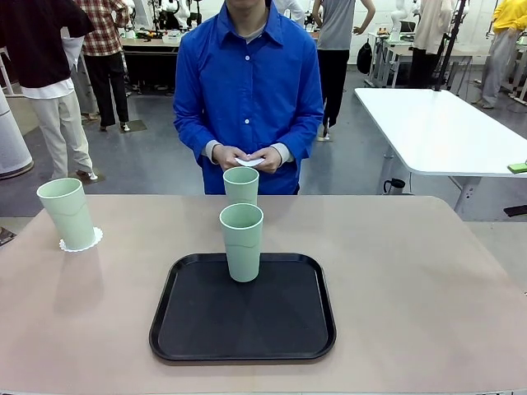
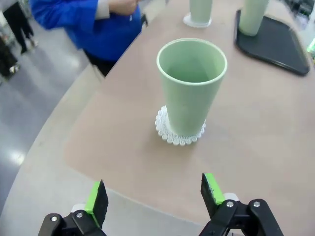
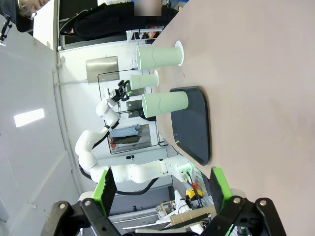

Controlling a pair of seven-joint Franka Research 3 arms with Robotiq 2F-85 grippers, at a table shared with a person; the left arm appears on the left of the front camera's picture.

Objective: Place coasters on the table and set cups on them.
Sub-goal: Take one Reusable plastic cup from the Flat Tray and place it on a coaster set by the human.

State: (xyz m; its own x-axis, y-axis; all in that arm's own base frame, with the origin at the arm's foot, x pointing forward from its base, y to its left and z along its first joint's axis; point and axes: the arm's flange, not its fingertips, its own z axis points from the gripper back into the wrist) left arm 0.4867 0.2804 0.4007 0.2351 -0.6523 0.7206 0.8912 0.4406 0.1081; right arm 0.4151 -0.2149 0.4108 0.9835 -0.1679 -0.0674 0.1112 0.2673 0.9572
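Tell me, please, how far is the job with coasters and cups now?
Done: the left cup stands on its coaster on the table, and the far cup on another coaster. In hand: the person's hands hold a white piece, probably the third coaster. Left: the third cup is on the black tray, without coaster. The robot's left hand and right hand are open, empty.

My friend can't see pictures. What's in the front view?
Three green cups on a tan table: the left cup sits on a white coaster, the middle cup on a black tray, the far cup behind it. A person's hands hold another coaster.
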